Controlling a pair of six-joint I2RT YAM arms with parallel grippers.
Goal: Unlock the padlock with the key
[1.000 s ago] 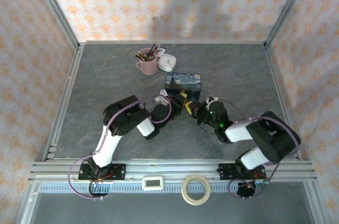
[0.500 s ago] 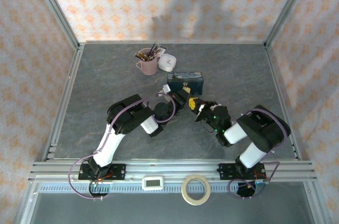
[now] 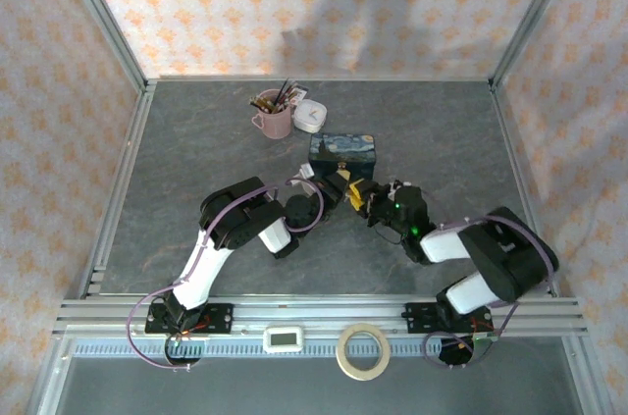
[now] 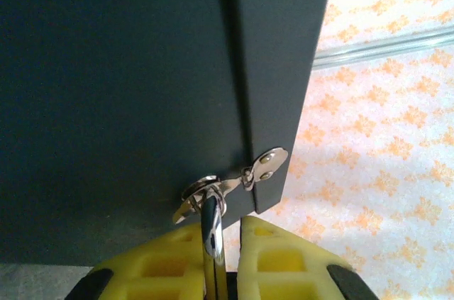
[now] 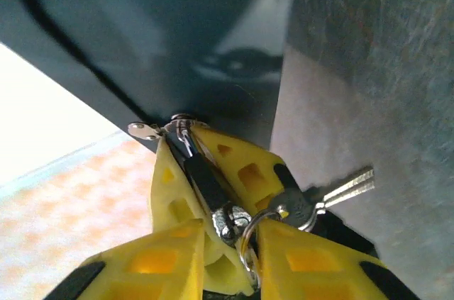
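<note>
– Between the yellow fingers of the left pincer [image 4: 225, 232], what sits there?
– The padlock [image 5: 204, 176], and the pincer is clamped tight on it. Its thin silver shackle [image 4: 210, 218] passes through the loop of the hasp [image 4: 268, 161], so the lock hangs at the front wall of the tin [image 3: 343, 148].
– And the right pincer [image 5: 234, 243]?
– Its fingers stand a little apart. The other pincer's fingers and the dark padlock body reach into that gap and crowd it. The key [image 5: 342, 191] bunch hangs on a ring [image 5: 245, 247] at the padlock's near end, with pale blades splayed sideways. I cannot tell whether a pad touches the ring.
– Is a blade in the keyhole?
– That is hidden. A round silver piece sits against the end of the body and covers it.
– Surfaces?
– The fingers are hollowed yellow plastic. The tin wall is smooth and dark up close, and its lid is painted blue and yellow. The worktop [image 3: 442, 130] is grey and stone-veined.
– Farther out?
– Behind the tin, well apart, stands a pink mug [image 3: 275, 124] of brushes [image 3: 278, 94]. Just beside it is a small white thing [image 3: 310, 116], too small to name. On the near rail lie a tape roll [image 3: 340, 351] and a small white device [image 3: 286, 338].
</note>
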